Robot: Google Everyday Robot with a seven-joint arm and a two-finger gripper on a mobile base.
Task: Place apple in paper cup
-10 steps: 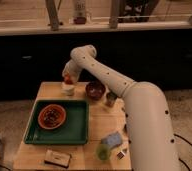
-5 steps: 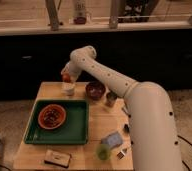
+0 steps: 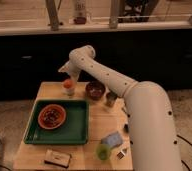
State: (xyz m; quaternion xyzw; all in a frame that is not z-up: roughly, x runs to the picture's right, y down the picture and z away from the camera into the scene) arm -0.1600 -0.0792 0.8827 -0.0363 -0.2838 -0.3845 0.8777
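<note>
Gripper [image 3: 67, 73] hangs at the far left of the table [image 3: 102, 126], just above the apple [image 3: 68, 83]; its fingers are parted. The apple sits on the mouth of the cup [image 3: 69, 91], which stands upright near the back edge, left of the maroon bowl [image 3: 95, 90]. An orange bowl [image 3: 52, 116] lies in the green tray [image 3: 75, 129].
</note>
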